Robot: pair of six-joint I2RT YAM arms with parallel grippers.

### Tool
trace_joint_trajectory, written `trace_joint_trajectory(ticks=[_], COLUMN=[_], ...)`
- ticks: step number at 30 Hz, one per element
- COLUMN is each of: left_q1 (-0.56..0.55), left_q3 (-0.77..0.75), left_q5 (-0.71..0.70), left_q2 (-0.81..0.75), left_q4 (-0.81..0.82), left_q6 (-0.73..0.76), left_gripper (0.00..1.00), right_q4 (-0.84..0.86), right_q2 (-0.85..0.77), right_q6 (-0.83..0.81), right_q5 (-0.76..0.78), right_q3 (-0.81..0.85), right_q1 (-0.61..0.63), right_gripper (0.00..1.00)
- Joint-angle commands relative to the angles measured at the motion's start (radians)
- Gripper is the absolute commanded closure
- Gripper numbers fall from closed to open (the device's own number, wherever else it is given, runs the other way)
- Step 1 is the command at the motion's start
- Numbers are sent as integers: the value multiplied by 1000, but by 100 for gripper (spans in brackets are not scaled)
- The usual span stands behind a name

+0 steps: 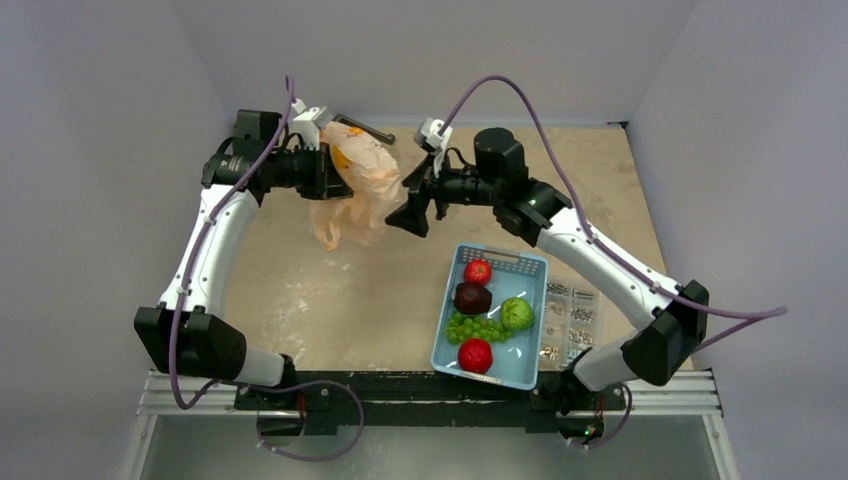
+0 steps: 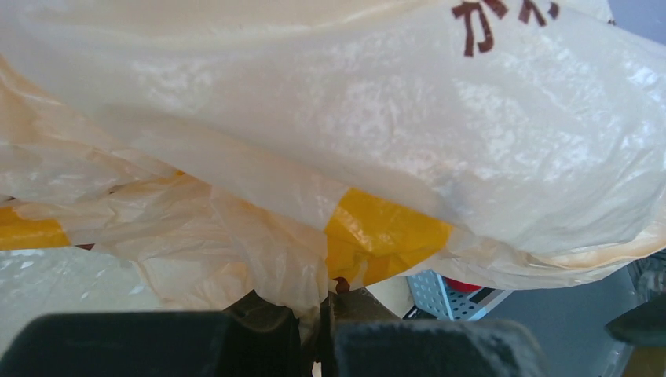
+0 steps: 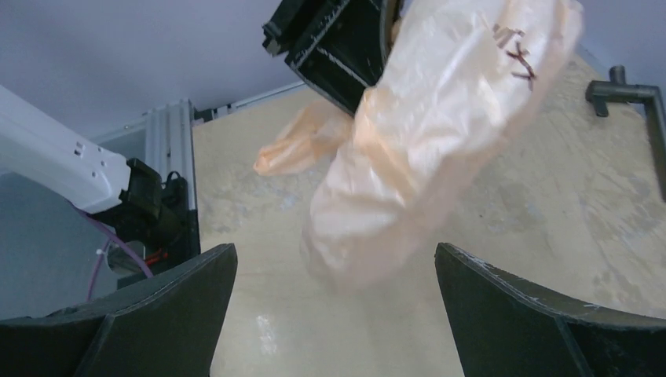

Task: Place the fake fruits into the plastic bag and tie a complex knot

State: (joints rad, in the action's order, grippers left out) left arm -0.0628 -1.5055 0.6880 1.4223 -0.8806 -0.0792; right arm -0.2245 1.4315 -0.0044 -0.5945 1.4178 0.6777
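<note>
The pale-orange plastic bag [image 1: 358, 185] hangs above the table at the back left. My left gripper [image 1: 335, 170] is shut on its upper edge, and in the left wrist view the film [image 2: 353, 118] is pinched between the closed fingers of that gripper [image 2: 326, 302]. My right gripper [image 1: 412, 215] stands open just right of the bag, nothing in it; the bag [image 3: 424, 141] hangs ahead of its wide jaws [image 3: 336, 267]. The fake fruits lie in the basket: two red ones [image 1: 478, 271] [image 1: 475, 355], a maroon one [image 1: 472, 297], a grape bunch [image 1: 473, 328], a light-green one [image 1: 517, 314].
The light-blue perforated basket [image 1: 500, 255] sits at the front right of the table. A clear box of small metal parts [image 1: 570, 320] lies beside it. A black handle-like bar [image 1: 365, 128] rests at the back behind the bag. Grey walls close in the table.
</note>
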Motion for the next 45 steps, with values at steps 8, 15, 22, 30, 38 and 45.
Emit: trace_joint_trajectory(ticks=[8, 15, 22, 30, 38, 45], left_q1=[-51, 311, 431, 420, 286, 207], left_q3=[-44, -187, -248, -144, 219, 326], left_q5=[144, 396, 443, 427, 142, 92], left_q2=[-32, 100, 185, 110, -4, 103], left_q4=[-106, -505, -565, -517, -103, 299], left_q6=[143, 460, 557, 604, 527, 170], left_gripper=[87, 100, 100, 2, 0, 0], right_q4=[178, 130, 165, 193, 243, 198], right_q2=[79, 7, 34, 116, 233, 248], right_q6=[123, 129, 136, 182, 243, 154], right_q5=[267, 193, 110, 28, 7, -62], right_q3=[60, -87, -112, -27, -47, -66], right_q1=[42, -125, -166, -172, -175, -210], right_gripper=[86, 100, 100, 100, 100, 100])
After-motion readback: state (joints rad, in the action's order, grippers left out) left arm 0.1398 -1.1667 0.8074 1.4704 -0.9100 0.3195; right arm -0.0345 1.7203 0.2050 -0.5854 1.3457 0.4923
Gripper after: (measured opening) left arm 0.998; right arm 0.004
